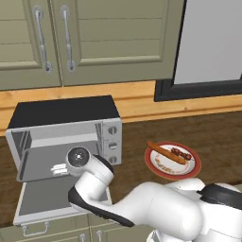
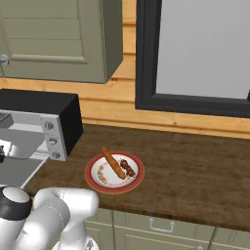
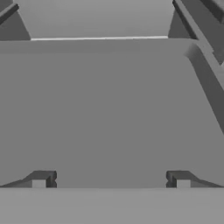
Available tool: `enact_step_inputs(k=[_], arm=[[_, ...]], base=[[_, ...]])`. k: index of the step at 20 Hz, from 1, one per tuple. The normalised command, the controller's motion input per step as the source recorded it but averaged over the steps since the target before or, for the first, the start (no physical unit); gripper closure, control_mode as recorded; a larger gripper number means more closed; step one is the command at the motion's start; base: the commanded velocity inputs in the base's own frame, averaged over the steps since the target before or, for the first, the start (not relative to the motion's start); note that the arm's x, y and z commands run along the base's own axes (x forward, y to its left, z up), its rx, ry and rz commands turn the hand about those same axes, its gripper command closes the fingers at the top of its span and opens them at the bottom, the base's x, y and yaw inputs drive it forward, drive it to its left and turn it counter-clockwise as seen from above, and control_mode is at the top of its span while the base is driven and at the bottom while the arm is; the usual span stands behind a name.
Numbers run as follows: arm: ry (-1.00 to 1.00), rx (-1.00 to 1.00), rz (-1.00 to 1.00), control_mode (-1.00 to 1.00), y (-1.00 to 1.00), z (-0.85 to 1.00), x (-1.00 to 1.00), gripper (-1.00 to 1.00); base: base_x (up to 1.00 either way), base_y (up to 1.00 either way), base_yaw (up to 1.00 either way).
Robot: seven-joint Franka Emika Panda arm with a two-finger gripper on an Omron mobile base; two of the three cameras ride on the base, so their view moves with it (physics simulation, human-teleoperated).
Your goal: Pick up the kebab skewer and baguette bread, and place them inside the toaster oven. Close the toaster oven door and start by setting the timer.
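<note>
1. Gripper (image 3: 111, 183) of the white Franka arm: two small dark finger tips set wide apart, nothing between them, so it is open and empty; it looks into the grey oven cavity over the flat grey tray floor (image 3: 100, 109).
2. Boxy toaster oven with black top and silver-grey body (image 1: 61, 113) sits toward the left end of the dark brown wooden counter (image 2: 195, 166), against the light wood back wall; three round knobs in a column on its right front.
3. Wide grey toaster oven door (image 1: 42, 201) is folded down flat toward the counter's front edge, with its silver bar handle at the near edge; the arm's wrist is over it, at the mouth of the cavity.
4. Long slim orange-brown baguette bread (image 1: 166, 152) lies diagonally on a round white plate with a red rim (image 1: 156, 171), to the right of the oven and apart from it, about mid-depth on the counter.
5. Short kebab skewer with dark red and brown chunks (image 1: 181, 152) lies on the same plate, just beside the baguette on its right side; touching or not cannot be told.
6. Olive-green wall cabinets with metal handles (image 1: 94, 38) hang above the oven; a dark-framed window (image 2: 195, 53) is above the right part of the counter.
</note>
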Motion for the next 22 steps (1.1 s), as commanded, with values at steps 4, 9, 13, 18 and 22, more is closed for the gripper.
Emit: enact_step_inputs(k=[4, 9, 13, 18, 22], arm=[[-0.05, 0.0, -0.02, -1.0, -0.02, 0.15, -0.06, -1.0], [-0.15, -0.02, -0.07, -1.0, -0.18, 0.58, -0.41, -1.0], [-0.1, 0.0, -0.05, -1.0, -0.46, 0.76, -0.5, -1.0], [0.0, 0.0, -0.12, -1.0, -0.4, 0.99, -0.16, -1.0], [0.0, 0.0, -0.11, -1.0, -0.57, 0.71, -0.62, -1.0]], base=[[0.0, 0.0, 0.0], [0.0, 0.0, 0.0], [0.0, 0.0, 0.0], [0.0, 0.0, 0.0], [0.0, 0.0, 0.0]])
